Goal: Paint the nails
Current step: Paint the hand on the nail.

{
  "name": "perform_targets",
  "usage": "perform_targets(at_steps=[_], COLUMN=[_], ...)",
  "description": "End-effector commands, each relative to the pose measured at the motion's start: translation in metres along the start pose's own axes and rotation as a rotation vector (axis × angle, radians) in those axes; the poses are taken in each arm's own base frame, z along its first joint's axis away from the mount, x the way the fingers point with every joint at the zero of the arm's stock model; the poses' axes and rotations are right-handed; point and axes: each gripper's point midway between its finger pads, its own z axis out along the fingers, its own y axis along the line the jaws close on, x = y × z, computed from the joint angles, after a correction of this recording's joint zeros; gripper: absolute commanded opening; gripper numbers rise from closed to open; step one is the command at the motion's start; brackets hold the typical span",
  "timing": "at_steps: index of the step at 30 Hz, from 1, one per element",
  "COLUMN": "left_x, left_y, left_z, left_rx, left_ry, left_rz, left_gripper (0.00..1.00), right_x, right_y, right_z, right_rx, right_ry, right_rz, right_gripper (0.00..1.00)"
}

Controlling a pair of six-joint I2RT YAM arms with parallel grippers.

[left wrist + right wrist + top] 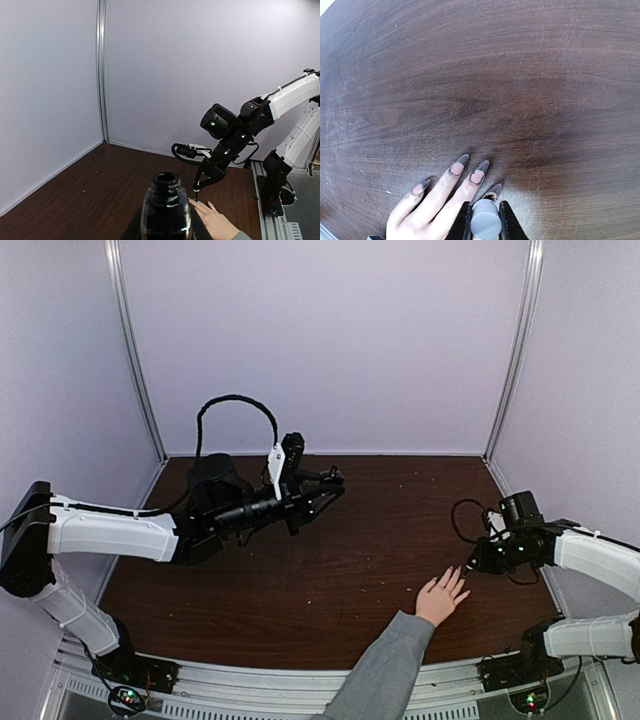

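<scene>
A light-skinned hand [440, 596] with a grey sleeve lies flat on the brown table, fingers spread toward the right arm. Its long pointed nails [476, 175] are pale pink with dark tips and dark smears at the base. My right gripper [485, 216] is shut on a grey brush cap [485, 225] and holds it right above a fingernail. It shows in the top view [470, 566] at the fingertips. My left gripper [330, 485] is shut on an open dark polish bottle [166, 207], held above the table's middle.
Pale walls with metal corner posts [134, 350] enclose the table on three sides. The right arm's base and black cable [462, 515] stand near the table's right edge. Small crumbs dot the wood.
</scene>
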Motion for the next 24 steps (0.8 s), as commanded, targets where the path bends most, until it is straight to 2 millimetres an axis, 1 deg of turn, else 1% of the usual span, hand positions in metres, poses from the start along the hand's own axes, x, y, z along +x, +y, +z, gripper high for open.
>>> perform_targets(at_steps=[1,13,24], left_x=[-0.016,-0.014,-0.014], left_y=[0.003,0.005,0.006], left_z=[-0.002,-0.002,-0.003], left_rx=[-0.008,-0.013,-0.016], left_ry=[-0.06,-0.059,-0.061], left_rz=[0.009,0.01,0.007], left_gripper=[0.0,0.0,0.0], right_x=[0.003,0.005,0.003], right_y=[0.001,-0.007,-0.012], right_z=[0.004,0.009,0.009], right_rx=[-0.014,0.029,0.057], right_ry=[0.016,0.035,0.025], right_rz=[-0.008,0.0,0.003], right_gripper=[0.0,0.0,0.0])
